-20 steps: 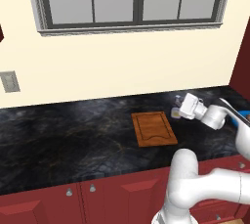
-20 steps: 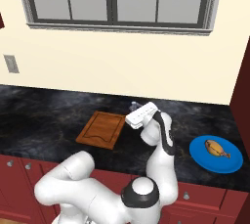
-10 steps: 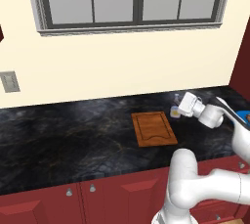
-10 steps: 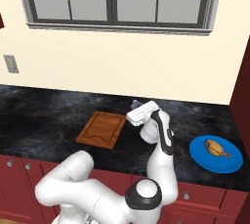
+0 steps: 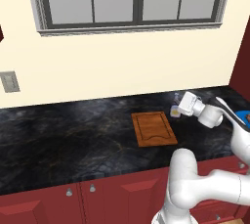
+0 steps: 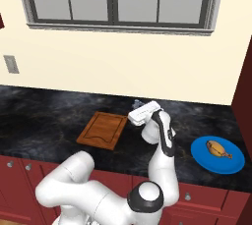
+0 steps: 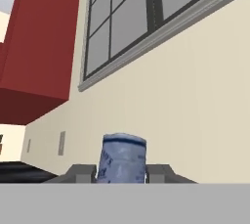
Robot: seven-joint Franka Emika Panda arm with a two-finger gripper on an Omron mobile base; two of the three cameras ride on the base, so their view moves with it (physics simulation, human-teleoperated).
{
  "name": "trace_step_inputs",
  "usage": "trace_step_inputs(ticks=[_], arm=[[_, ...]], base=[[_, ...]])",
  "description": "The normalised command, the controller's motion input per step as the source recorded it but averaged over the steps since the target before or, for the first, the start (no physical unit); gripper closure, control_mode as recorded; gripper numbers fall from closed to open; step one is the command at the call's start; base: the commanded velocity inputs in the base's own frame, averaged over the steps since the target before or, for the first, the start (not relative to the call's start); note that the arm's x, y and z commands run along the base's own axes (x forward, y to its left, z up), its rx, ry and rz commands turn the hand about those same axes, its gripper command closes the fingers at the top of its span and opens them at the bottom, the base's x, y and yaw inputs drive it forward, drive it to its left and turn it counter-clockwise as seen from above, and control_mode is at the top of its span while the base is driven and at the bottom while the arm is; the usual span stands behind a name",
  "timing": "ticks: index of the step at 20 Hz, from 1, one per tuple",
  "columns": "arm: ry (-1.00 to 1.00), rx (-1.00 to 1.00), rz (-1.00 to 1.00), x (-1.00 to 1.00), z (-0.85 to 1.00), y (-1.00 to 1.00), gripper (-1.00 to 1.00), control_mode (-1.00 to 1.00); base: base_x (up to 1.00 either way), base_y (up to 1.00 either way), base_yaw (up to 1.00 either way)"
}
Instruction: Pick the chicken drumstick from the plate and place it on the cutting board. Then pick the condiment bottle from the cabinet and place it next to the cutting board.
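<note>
The tool (image 7: 122,171) grips a bottle (image 7: 122,158) just right of the board (image 5: 154,128) above the bench (image 5: 73,135). The drumstick (image 6: 218,149) lies on the plate (image 6: 201,155).

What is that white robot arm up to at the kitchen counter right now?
The white arm's gripper is closed around a small bottle, seen between its fingers in the hand view. It holds it just off the far right corner of the wooden cutting board, on the dark counter. Whether the bottle rests on the counter cannot be told. The board is bare: the chicken drumstick lies on the blue plate further right.
</note>
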Motion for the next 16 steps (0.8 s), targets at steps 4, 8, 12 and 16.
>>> trace_step_inputs(ticks=[4, 8, 12, 16], arm=[[0.0, 0.0, 0.0, 0.0, -0.11, 0.0, -1.0, -1.0], [0.0, 0.0, 0.0, 0.0, -0.08, 0.0, -1.0, -1.0], [0.0, 0.0, 0.0, 0.0, -0.02, 0.0, -1.0, -1.0], [0.0, 0.0, 0.0, 0.0, 0.0, 0.0, -1.0, -1.0]], base=[[0.0, 0.0, 0.0], [0.0, 0.0, 0.0], [0.0, 0.0, 0.0], [0.0, 0.0, 0.0]])
